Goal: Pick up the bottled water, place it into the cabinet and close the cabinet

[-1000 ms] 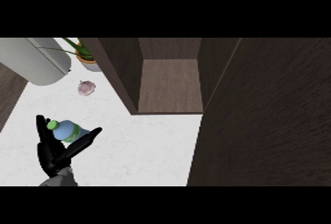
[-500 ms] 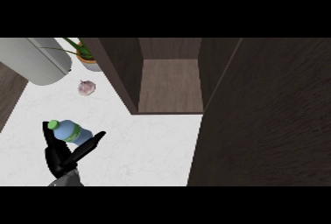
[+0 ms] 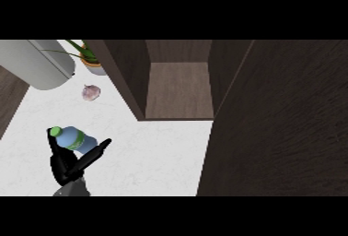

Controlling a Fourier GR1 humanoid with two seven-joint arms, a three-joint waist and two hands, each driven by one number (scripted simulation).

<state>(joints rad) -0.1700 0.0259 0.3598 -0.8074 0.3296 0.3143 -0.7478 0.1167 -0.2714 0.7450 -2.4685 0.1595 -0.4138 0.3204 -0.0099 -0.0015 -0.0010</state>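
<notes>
The bottled water (image 3: 73,139), blue with a green cap and a green label band, is at the lower left of the head view, tilted with its cap toward the upper left. My left hand (image 3: 66,165) comes in from the lower edge and is still open around it, with fingers on one side of its lower part and the thumb on the other. The hand hides the bottle's base. To the upper right the dark wooden cabinet (image 3: 178,87) stands open, and its inner shelf shows nothing on it. Its door (image 3: 282,124) is swung out and fills the right side. My right hand is out of view.
A grey rounded appliance (image 3: 37,63) lies at the top left, with a potted plant (image 3: 92,59) beside it. A small pinkish bulb (image 3: 90,92) sits on the white counter (image 3: 156,156) between them and the bottle. A dark wooden strip (image 3: 10,99) runs along the left edge.
My left hand has shifted slightly to the right around the bottle. Nothing else has moved.
</notes>
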